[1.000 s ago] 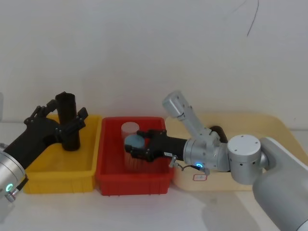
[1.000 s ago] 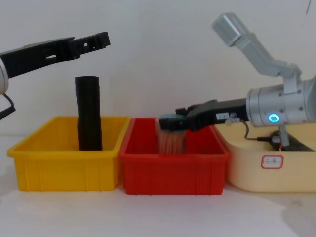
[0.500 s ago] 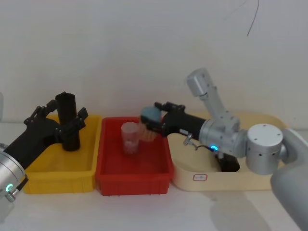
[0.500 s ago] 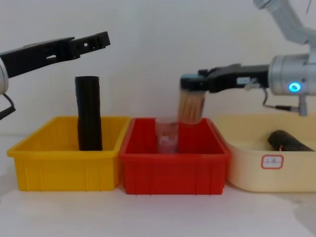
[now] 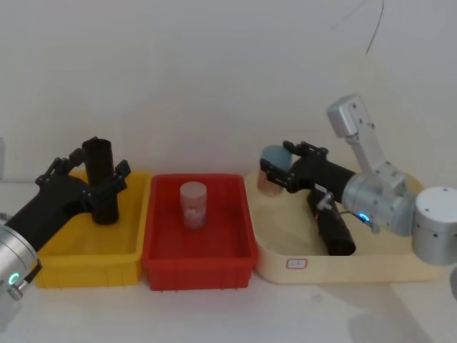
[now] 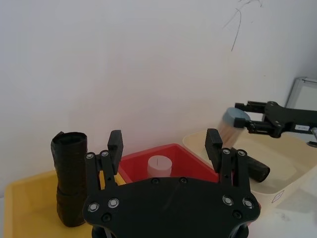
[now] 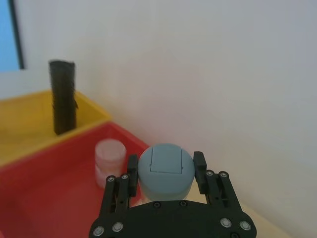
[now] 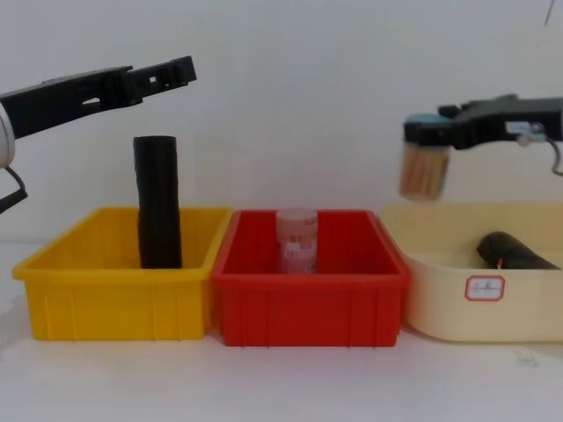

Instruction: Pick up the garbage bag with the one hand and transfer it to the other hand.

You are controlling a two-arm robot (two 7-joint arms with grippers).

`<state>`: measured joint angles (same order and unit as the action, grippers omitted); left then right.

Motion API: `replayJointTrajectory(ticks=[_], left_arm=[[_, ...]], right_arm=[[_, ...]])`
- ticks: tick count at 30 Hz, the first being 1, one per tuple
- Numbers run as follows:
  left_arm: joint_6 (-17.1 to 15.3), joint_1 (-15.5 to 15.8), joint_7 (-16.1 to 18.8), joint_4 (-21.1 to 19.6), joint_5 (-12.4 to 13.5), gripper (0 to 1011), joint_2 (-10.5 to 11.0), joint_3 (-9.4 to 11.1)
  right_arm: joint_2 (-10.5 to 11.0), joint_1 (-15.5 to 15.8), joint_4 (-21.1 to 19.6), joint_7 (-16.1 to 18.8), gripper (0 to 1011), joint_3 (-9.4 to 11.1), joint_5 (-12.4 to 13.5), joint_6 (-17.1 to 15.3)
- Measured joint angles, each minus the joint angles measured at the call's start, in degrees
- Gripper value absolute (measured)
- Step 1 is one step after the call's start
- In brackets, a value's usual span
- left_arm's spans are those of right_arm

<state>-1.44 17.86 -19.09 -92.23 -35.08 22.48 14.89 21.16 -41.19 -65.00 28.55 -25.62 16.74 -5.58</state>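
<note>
The garbage bag (image 5: 101, 181) is a matte black roll standing upright at the left of the head view, in the yellow bin (image 5: 86, 264). Its top rises well above the bin's rim, its base resting on the floor.

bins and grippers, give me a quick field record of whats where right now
yellow bin: garbage bag standing upright
red bin: pink-lidded jar
cream tray: second black roll lying down
left gripper: open, above the yellow bin
right gripper: shut on blue-capped container, above the cream tray
</note>
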Motion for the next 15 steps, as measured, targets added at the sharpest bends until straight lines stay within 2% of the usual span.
replayJointTrajectory(ticks=[6, 10, 11, 15], left_arm=[[0.00, 0.00, 0.00, 0.00, 0.00, 1001, 0.00, 0.00], [0.00, 0.00, 0.00, 0.00, 0.00, 1001, 0.00, 0.00], [0.00, 0.00, 0.00, 0.00, 0.00, 1001, 0.00, 0.00], [0.00, 0.00, 0.00, 0.00, 0.00, 1002, 0.00, 0.00]], right_arm=[[2.51, 3.77, -3.34, -1.61, 659, 1.33, -0.09, -2.17], [3.72, 6.14, -5.29, -2.05, 758, 2.07, 0.05, -3.03], [3.93, 6.57, -5.67, -2.10, 814, 2.24, 0.15, -3.13], [4.99, 8.96, -7.90, -2.13, 933, 3.27, 0.92, -3.31]])
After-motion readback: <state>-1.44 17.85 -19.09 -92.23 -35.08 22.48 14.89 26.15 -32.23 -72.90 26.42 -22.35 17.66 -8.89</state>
